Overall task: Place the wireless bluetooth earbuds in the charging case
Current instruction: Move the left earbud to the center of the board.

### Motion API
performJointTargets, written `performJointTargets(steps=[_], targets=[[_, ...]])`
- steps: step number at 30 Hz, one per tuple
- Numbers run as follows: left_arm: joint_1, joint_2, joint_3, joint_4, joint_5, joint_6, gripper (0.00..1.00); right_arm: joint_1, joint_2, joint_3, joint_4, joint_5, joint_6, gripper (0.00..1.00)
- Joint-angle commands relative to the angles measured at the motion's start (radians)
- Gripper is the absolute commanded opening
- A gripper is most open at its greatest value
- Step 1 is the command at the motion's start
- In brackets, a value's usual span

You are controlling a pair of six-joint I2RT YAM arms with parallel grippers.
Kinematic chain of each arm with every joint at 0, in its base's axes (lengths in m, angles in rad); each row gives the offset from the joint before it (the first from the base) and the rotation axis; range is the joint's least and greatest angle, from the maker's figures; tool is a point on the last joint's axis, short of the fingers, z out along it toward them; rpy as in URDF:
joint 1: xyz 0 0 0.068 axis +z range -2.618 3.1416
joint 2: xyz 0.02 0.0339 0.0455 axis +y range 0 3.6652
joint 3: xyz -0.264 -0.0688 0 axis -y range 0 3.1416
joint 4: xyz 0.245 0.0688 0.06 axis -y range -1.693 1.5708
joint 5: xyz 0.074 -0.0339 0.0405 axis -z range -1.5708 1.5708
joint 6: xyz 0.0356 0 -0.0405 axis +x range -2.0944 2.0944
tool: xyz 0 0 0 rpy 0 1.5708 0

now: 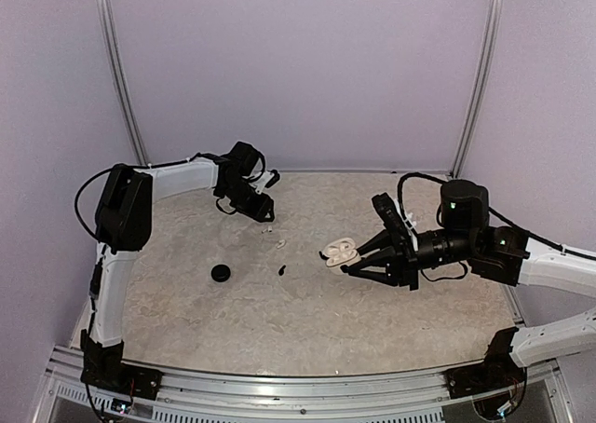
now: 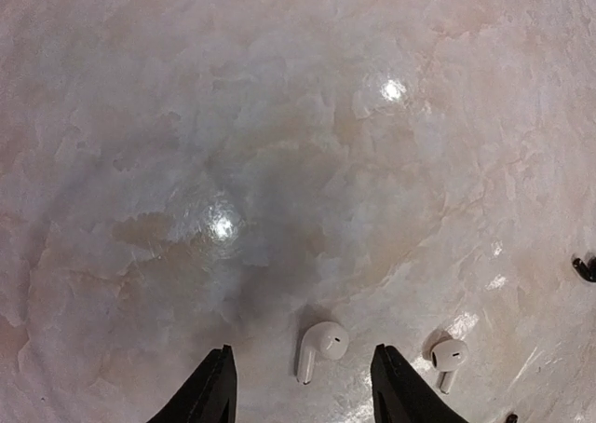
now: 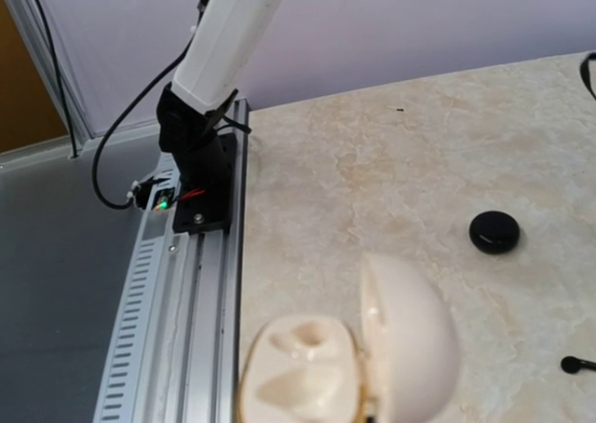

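On the mottled beige tabletop (image 2: 279,115), the left gripper (image 2: 303,350) hangs spread around one white stemmed earbud (image 2: 321,344), with a second white earbud (image 2: 447,356) beside it. The right gripper (image 1: 350,257) clasps the open glossy white charging case (image 3: 372,348); a black round case (image 1: 221,273) lies nearby.

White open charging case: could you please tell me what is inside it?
The glossy white clamshell charging case shows pale moulded wells with no earbud visible in them; its bottom edge is cut off by the frame.
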Motion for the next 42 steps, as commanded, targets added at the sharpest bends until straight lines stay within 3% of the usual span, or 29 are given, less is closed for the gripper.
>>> performJointTargets(steps=[1, 9, 15, 25, 31, 42], targets=[[-0.017, 0.049, 0.051, -0.034, -0.026, 0.034, 0.51, -0.004, 0.006, -0.004, 0.032, -0.014, 0.008, 0.0], [-0.028, 0.107, 0.086, -0.062, -0.051, 0.049, 0.5, -0.004, 0.004, -0.003, 0.025, -0.012, 0.009, 0.0], [-0.054, 0.116, 0.077, -0.082, -0.096, 0.059, 0.39, -0.005, 0.009, 0.006, 0.02, -0.012, 0.005, 0.0], [-0.094, 0.067, -0.066, -0.018, -0.082, 0.032, 0.22, -0.004, -0.011, -0.005, 0.019, -0.011, -0.002, 0.0], [-0.143, -0.04, -0.228, 0.023, -0.101, -0.016, 0.15, -0.004, -0.034, -0.014, 0.015, -0.01, -0.004, 0.0], [-0.276, -0.355, -0.687, 0.028, -0.08, -0.213, 0.11, -0.005, -0.066, -0.032, 0.028, -0.015, 0.005, 0.0]])
